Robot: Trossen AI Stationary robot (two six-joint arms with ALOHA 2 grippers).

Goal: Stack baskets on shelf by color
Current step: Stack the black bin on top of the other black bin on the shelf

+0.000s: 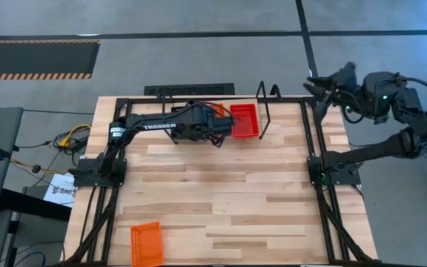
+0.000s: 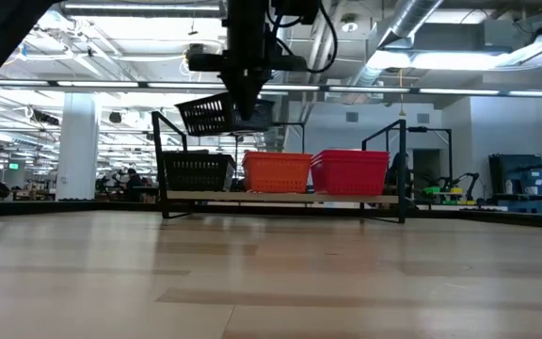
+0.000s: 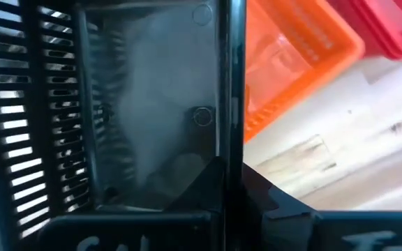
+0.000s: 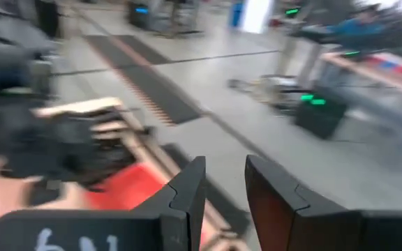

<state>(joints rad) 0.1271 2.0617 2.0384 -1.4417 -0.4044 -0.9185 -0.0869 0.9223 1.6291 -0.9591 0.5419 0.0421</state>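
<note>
A black mesh basket (image 2: 216, 114) hangs tilted above the shelf (image 2: 403, 174) at the table's far edge, with my left gripper (image 2: 248, 115) shut on it. On the shelf stand a black basket (image 2: 199, 172), an orange one (image 2: 278, 172) and a red one (image 2: 351, 171), side by side. The high view shows the red basket (image 1: 245, 121) next to my left gripper (image 1: 217, 133). Another orange basket (image 1: 147, 243) lies on the table near its front edge. My right gripper (image 1: 315, 84) moves, part open, beyond the table's far right corner, with nothing between its fingers (image 4: 187, 188). My left gripper pinches one side wall (image 3: 232, 104) of the black basket, one finger inside the basket and one outside. The fingers come slanting down from above. The basket is lifted clear and tilted, over the shelf's left part.
A black rail frame (image 1: 313, 159) runs around the table and carries both arm bases. The shelf's looped upright end (image 1: 267, 102) stands just right of the red basket. Bare wood (image 1: 228, 200) spans the table's middle.
</note>
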